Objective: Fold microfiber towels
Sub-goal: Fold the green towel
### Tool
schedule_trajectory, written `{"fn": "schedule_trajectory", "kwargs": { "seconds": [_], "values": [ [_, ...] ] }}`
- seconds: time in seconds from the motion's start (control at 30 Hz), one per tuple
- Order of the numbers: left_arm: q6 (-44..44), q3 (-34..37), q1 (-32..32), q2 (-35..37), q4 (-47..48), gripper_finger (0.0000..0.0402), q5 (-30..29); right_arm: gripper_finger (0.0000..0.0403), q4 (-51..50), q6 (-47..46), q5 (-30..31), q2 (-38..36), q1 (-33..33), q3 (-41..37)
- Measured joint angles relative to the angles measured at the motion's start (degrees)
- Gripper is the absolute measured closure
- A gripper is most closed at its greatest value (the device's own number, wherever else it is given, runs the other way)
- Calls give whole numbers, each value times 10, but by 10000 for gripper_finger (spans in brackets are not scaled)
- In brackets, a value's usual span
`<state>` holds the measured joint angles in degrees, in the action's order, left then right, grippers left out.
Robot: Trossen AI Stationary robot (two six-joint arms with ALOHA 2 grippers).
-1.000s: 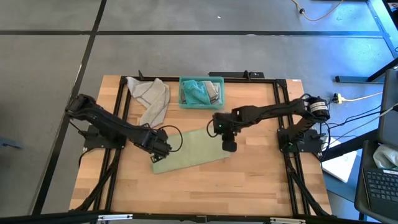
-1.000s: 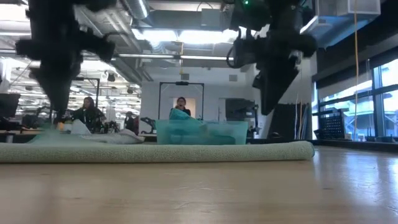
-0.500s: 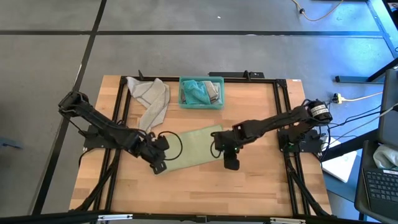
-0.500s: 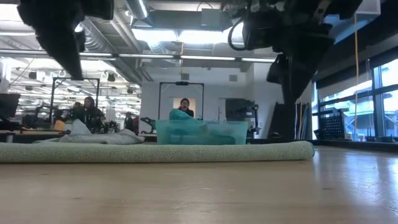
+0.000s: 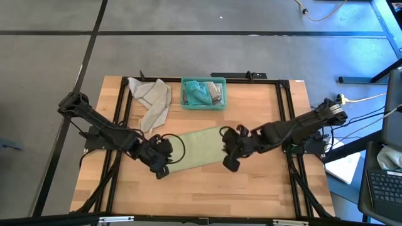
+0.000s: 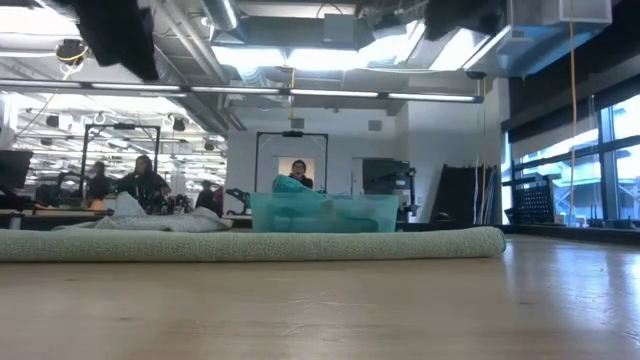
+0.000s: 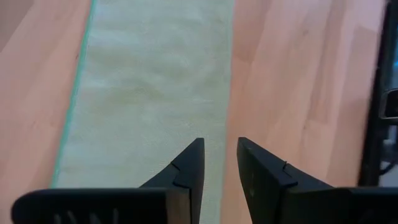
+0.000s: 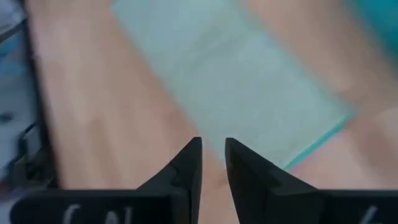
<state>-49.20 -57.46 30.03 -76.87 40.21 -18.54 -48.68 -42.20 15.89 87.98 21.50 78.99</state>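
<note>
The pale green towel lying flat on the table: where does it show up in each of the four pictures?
High view: the pale green towel lies mid-table, between the two arms.
Low view: it is a long low band across the tabletop.
Left wrist view: it runs ahead of the left pincer.
Right wrist view: it lies ahead of the right pincer.
Shared landmark: the teal bin, behind the towel in the low view; neither wrist view clearly shows it.

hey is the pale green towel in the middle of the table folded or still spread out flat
Folded. The pale green towel lies as a long narrow strip on the table, and the low view shows a thick rounded edge.
</note>
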Motion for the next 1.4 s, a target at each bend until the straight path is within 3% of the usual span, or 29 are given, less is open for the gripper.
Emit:
{"fn": "schedule_trajectory", "kwargs": {
  "seconds": [0.13,0.27,0.47,0.57,0.73,1.0,1.2,1.3,1.4],
  "values": [
    [6,-8,8,0,-3,314,17,317,23,-21,-111,9,7,-13],
    [12,-20,21,8,5,314,63,289,41,0,-153,15,-1,-14],
    [-27,-25,41,25,-12,314,61,265,92,71,-72,19,-3,-14],
    [-28,-25,38,24,-17,314,71,264,106,104,-66,22,-11,-14],
    [-67,-25,30,24,-21,314,92,264,42,112,-36,23,-20,-14],
    [-162,-25,81,-6,-10,314,30,264,-28,118,32,22,38,-14],
    [-255,-25,116,-19,11,314,17,264,86,100,87,23,74,-14],
    [-231,-25,131,-19,7,314,18,264,173,144,75,34,75,-14],
    [-169,-25,145,-22,33,314,29,264,185,171,73,45,75,-14]
  ]
}}
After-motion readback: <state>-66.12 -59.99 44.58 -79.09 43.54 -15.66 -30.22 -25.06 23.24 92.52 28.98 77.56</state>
